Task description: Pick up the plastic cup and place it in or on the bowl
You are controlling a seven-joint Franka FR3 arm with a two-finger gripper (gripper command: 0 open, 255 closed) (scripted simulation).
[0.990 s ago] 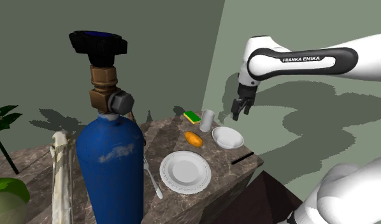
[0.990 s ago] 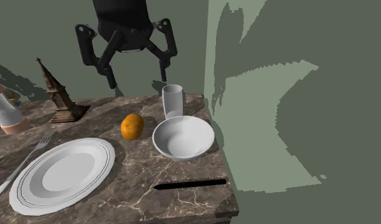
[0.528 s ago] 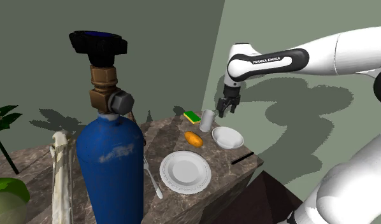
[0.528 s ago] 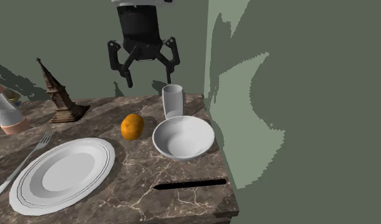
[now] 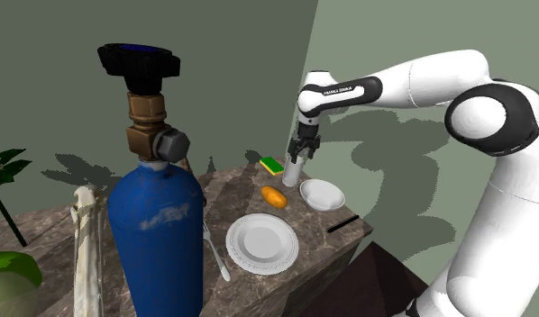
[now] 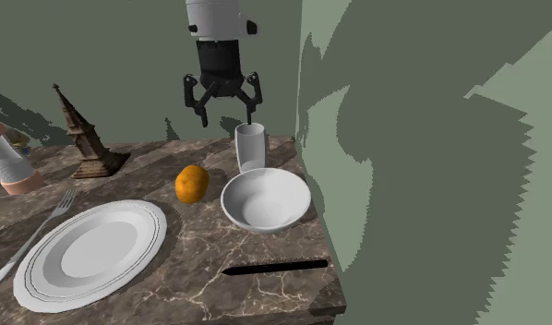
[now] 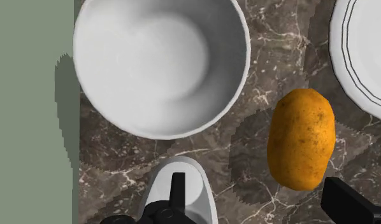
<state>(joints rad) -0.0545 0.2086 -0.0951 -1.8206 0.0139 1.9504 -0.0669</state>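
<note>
Along the table [image 6: 200, 291] in the second exterior view, a white plate [image 6: 90, 251] lies leftmost, then an orange lump [image 6: 192, 183], then the pale cup [image 6: 251, 146] standing upright just behind the white bowl [image 6: 266, 198]. Above the cup hangs the hand [image 6: 226, 118], fingers [image 7: 352, 205] spread wide, gripping nothing.

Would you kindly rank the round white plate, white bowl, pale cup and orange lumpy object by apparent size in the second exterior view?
Largest: round white plate, also nearest the camera.
Then: white bowl.
Last: pale cup and orange lumpy object look alike, so unranked.
</note>
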